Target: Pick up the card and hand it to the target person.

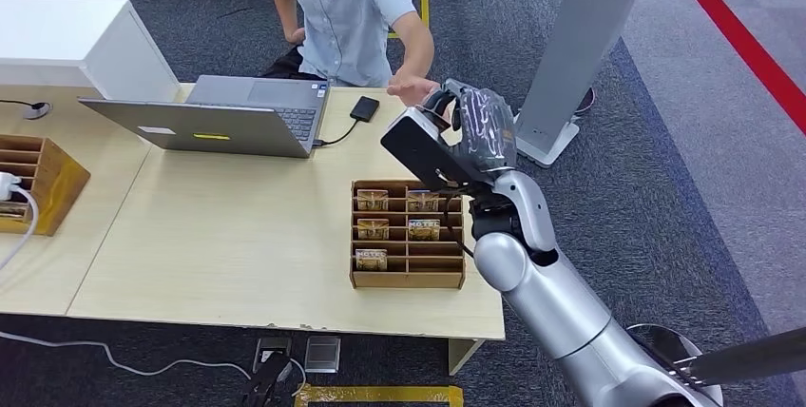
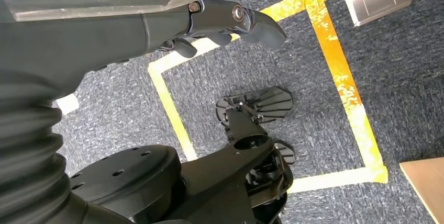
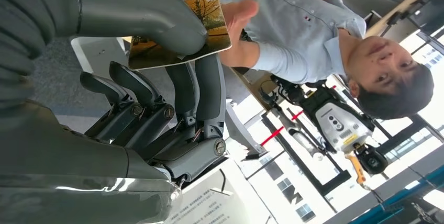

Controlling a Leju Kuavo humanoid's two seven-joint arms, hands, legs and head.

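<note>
1 laptop [image 1: 223,114], 2 wooden organizers [image 1: 407,279] [image 1: 43,179], 5 cards [image 1: 372,200] slotted inside the nearer organizer, 1 card [image 3: 180,22] held, 2 people [image 1: 347,8].

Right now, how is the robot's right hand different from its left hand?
The right hand is raised over the table toward the person, while the left hand hangs down over the carpet.
The right hand pinches a card between its thumb and fingers; the left hand holds nothing.
The right hand's card sits close to the person's hand; the left hand has only floor tape near it.
Both are dark grey.
</note>
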